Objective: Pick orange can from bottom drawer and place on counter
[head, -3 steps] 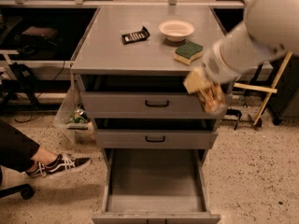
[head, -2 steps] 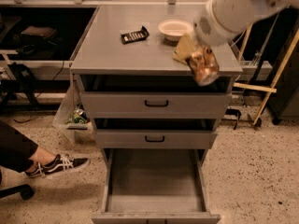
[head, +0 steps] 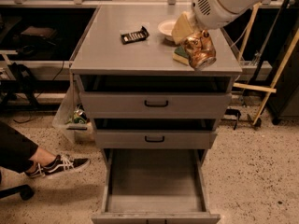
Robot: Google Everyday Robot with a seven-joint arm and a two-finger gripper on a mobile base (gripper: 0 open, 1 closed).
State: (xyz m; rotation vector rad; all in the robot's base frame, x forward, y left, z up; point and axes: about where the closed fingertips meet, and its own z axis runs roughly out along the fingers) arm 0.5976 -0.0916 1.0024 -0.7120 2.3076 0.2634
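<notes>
Dents crease the orange can (head: 200,50), and you can see its shiny orange-bronze skin throwing back bright glints, with a paler silvery end turned down toward the front right. It hangs tilted rather than upright, clasped by your end effector (head: 193,37), whose tan fingers (head: 182,28) close on its upper part under the bulky white arm (head: 224,1) reaching in from the top right. The can sits over the right front part of the grey surface (head: 117,55), just beside and partly overlapping a green-and-yellow sponge (head: 180,55); you cannot tell whether its lower end touches the surface or hangs just above it. Behind the sponge, a shallow cream bowl (head: 166,28) rests on the surface, half hidden by the fingers, and a small black packet (head: 134,35) lies well apart to the left. Below, both upper drawers (head: 156,104) with black handles look slightly open. The bottom drawer (head: 154,181) is pulled fully out, showing its flat grey floor. At the left, a dark sneaker (head: 58,164) rests on the speckled floor (head: 252,171).
</notes>
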